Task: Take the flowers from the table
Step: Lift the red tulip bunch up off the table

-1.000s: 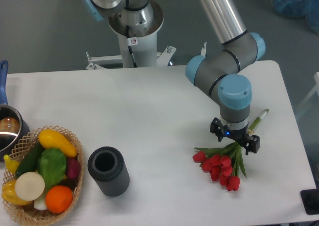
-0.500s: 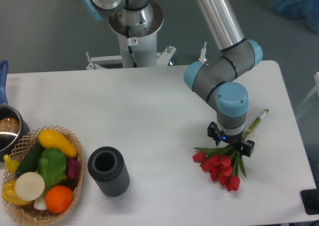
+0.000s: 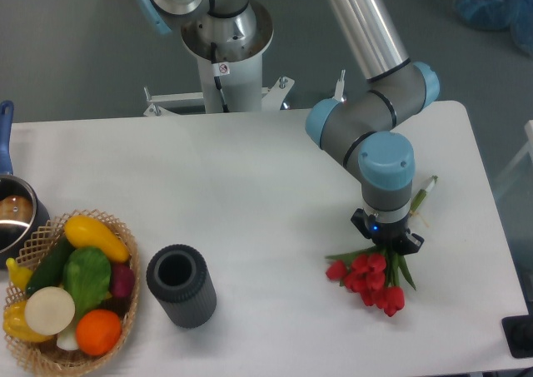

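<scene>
One gripper (image 3: pixel 387 237) clamps the flowers (image 3: pixel 370 275) stems; dark cylinder (image 3: pixel 181 285) and basket (image 3: pixel 50 356) lie close together.

You see a silver tubular arm (image 3: pixel 364 23) with grey joints and light-blue caps (image 3: pixel 386 160). A small blue light glows on the black wrist; the pedestal (image 3: pixel 225 69) is white.

A small bunch of red tulips, the flowers (image 3: pixel 369 279), sits toward the right side of the plain white table (image 3: pixel 250 194), blooms pointing to the near edge, green leaves fanned out, its stem end angling up and away.
</scene>
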Controlling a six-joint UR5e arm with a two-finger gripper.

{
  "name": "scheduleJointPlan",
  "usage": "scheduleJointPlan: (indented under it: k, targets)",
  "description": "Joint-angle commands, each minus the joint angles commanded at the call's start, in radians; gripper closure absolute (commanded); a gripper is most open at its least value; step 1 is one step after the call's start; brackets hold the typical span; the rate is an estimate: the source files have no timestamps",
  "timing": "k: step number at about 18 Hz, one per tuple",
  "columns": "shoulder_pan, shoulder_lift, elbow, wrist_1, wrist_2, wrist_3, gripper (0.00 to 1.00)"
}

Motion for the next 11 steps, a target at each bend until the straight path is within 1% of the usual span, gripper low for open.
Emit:
scheduleJointPlan:
  k: [2, 4, 5, 6, 8, 9, 10, 11]
  targets:
    - [0.003, 0.003, 0.023, -0.031, -0.002, -0.002, 1.0]
    - [0.011, 0.006, 0.055, -0.09, -0.005, 0.0, 1.0]
    - [0.015, 0.008, 0.08, -0.132, -0.006, 0.0, 1.0]
    - [0.015, 0.006, 0.118, -0.19, -0.008, 0.0, 1.0]
    - [0.018, -0.003, 0.214, -0.357, -0.009, -0.002, 1.0]
    - [0.026, -0.009, 0.257, -0.421, -0.017, -0.002, 1.0]
    - [0.029, -0.015, 0.294, -0.461, -0.046, -0.002, 1.0]
    - [0.029, -0.018, 0.322, -0.489, -0.073, -0.002, 1.0]
